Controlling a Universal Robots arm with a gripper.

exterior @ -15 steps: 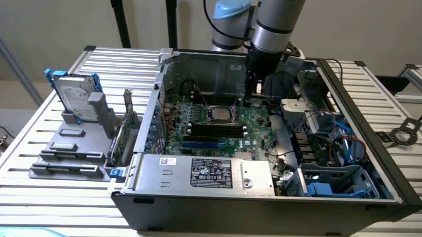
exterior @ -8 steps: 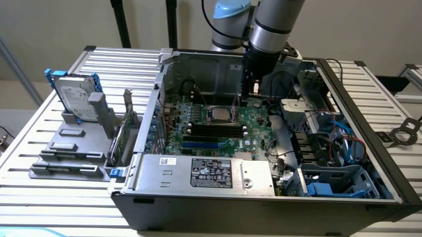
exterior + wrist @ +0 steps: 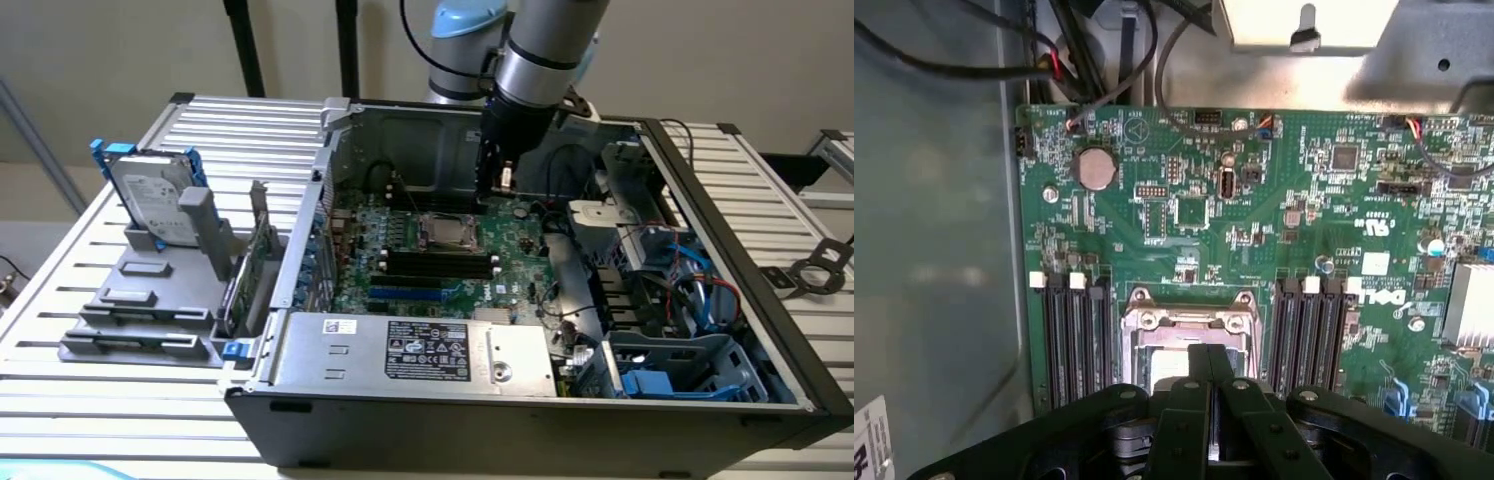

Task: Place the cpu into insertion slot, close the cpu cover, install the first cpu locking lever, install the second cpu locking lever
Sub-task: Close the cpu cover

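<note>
Just beneath gripper [image 3: 1206, 352]: insertion slot [image 3: 1159, 355].

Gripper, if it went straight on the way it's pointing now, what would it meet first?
Probably the cpu cover: in the wrist view the gripper hangs right over that silvery frame. Depth is unclear, so it could instead touch the green board beside it.

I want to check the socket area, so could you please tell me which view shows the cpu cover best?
The exterior view: the cpu cover lies whole and unobstructed on the green board, though small. The wrist view brings its silvery frame closer, but the tool hides part of it.
</note>
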